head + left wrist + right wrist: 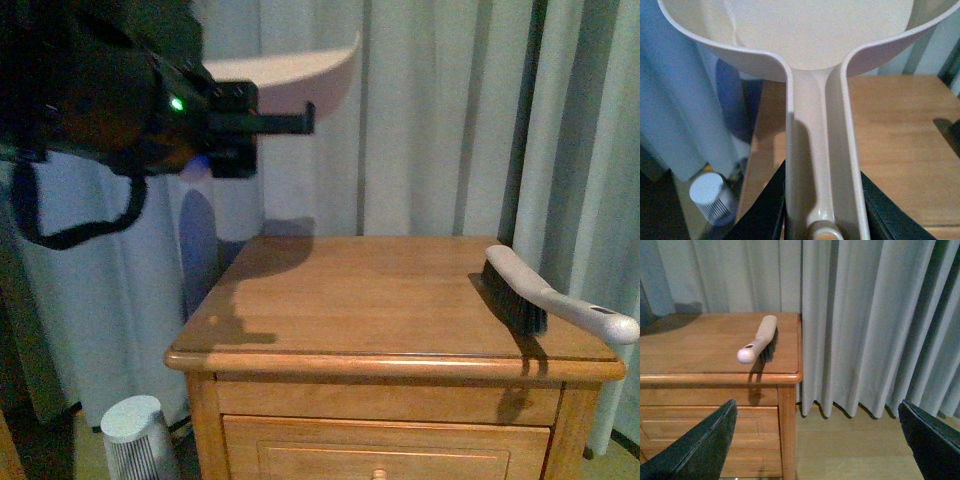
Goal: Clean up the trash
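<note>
In the front view the left gripper (290, 122) is holding the pale pink dustpan (300, 68) high above the nightstand (380, 300), over its left rear corner, with the jaws closed on the pan's handle. A brush (540, 290) is lying along the nightstand's right edge, its handle overhanging. A small white bin (135, 435) is standing on the floor by the left front corner. No trash is showing on the nightstand's top.

In the left wrist view black fingers (767, 212) are clamping the handle from both sides. The bowl is reading as plain pale plastic, so I cannot tell whether the wad is lying in it.

In the right wrist view the right gripper (817, 410) is hanging off the nightstand's right side, jaws spread wide and gripping nothing.

The likely risk is tipping the pan too early or off-line from the bin — anything light inside could drift and land on the floor beside the nightstand. The trash itself is not showing in any view, so its look cannot be described.
</note>
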You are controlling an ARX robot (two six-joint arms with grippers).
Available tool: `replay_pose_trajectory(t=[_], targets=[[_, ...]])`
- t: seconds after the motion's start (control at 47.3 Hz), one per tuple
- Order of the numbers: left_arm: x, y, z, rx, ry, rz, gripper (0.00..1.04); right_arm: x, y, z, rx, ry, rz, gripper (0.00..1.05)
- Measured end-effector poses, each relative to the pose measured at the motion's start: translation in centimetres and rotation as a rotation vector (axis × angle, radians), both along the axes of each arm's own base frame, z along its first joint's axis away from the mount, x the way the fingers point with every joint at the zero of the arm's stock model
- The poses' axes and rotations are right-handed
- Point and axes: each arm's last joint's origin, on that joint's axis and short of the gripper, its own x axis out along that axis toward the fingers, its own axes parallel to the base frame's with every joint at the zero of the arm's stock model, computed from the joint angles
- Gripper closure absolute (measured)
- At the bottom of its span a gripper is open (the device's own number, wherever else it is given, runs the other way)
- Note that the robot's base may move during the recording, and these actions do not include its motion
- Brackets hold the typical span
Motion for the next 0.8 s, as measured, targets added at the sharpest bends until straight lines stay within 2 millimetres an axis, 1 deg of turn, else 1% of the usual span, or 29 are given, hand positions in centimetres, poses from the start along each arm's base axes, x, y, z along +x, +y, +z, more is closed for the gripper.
replay_pose_trajectory(t=[0.021, 0.063, 0.085, 0.211, 0.296, 0.338, 0.402, 0.444, 0.613, 0.698, 0.803], targets=[[-0.5, 0.4, 0.3, -0.004, -0.027, 0.001, 0.78, 0.0, 0.0, 0.0, 0.000, 0.000, 0.000, 0.07], [-2.2, 1.4, 1.0, 0.002, -0.112, -0.002, 0.78, 0.0, 0.0, 0.0, 0.000, 0.000, 0.000, 0.07], [-2.6, 1.6, 1.1, 0.009, -0.135, -0.003, 0.78, 0.0, 0.0, 0.0, 0.000, 0.000, 0.000, 0.07], [-8.0, 4.3, 1.8, 0.029, -0.331, -0.064, 0.78, 0.0, 0.0, 0.0, 0.000, 0.000, 0.000, 0.07], [-11.2, 6.2, 1.4, 0.059, -0.417, -0.080, 0.78, 0.0, 0.0, 0.0, 0.000, 0.000, 0.000, 0.07], [-12.9, 7.4, 0.8, 0.067, -0.444, -0.090, 0.78, 0.0, 0.0, 0.0, 0.000, 0.000, 0.000, 0.07], [-14.9, 8.8, -0.3, 0.087, -0.470, -0.100, 0.78, 0.0, 0.0, 0.0, 0.000, 0.000, 0.000, 0.07], [-16.0, 9.7, -0.9, 0.094, -0.482, -0.116, 0.78, 0.0, 0.0, 0.0, 0.000, 0.000, 0.000, 0.07], [-19.5, 12.2, -2.5, 0.109, -0.496, -0.149, 0.78, 0.0, 0.0, 0.0, 0.000, 0.000, 0.000, 0.07], [-20.9, 13.0, -3.2, 0.108, -0.494, -0.145, 0.78, 0.0, 0.0, 0.0, 0.000, 0.000, 0.000, 0.07], [-22.0, 13.7, -4.1, 0.094, -0.483, -0.119, 0.78, 0.0, 0.0, 0.0, 0.000, 0.000, 0.000, 0.07]])
